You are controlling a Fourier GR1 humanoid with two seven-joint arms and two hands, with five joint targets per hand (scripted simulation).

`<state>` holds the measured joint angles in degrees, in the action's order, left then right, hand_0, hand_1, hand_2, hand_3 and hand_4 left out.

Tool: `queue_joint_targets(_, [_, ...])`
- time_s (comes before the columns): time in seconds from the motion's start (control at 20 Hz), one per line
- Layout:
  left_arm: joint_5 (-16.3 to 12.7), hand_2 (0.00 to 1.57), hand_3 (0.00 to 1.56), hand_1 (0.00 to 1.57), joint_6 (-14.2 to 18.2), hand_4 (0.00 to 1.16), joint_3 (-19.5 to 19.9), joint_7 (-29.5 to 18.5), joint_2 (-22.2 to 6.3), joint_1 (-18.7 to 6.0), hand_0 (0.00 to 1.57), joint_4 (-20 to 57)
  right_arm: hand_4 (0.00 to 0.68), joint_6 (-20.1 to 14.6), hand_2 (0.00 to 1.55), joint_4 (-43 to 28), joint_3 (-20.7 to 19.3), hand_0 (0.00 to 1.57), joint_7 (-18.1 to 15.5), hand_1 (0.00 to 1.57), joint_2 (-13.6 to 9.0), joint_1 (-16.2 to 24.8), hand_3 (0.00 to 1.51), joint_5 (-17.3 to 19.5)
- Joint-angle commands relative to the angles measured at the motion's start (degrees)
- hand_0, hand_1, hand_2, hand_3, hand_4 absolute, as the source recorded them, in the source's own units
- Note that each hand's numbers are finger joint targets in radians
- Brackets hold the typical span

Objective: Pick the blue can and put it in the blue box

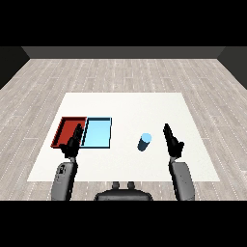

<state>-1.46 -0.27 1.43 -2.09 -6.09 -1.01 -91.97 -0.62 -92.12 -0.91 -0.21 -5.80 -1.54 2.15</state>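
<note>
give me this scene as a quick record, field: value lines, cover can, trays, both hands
blue can: upright on the white table, right of both trays, not held
light blue tray: holds nothing, to the can's left
red tray: touching the light blue tray's left side
right hand: open, fingers straight, just right of the can, apart from it
left hand: open, over the near edge where the trays meet
task state: can not yet picked up

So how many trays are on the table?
2. The red tray lies at the table's left, and the light blue tray sits right beside it, toward the blue can. None look hidden.
</note>
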Motion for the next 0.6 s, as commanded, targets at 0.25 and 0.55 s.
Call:
queue_joint_targets(0.25, [1.5,0.00,0.00,0.00,1.9,0.00,-2.1,1.6,3.3,5.3,0.00,-0.6,0.000,-4.1,0.00,-0.9,6.9,0.00,8.0,0.00,5.6,4.7,0.00,3.6])
queue_joint_targets(0.55, [-1.9,0.00,0.00,0.00,-1.2,0.00,1.7,-18.8,3.9,2.3,0.00,1.7,0.000,5.5,0.00,-0.4,6.9,0.00,-15.6,0.00,5.7,5.9,0.00,-4.5])
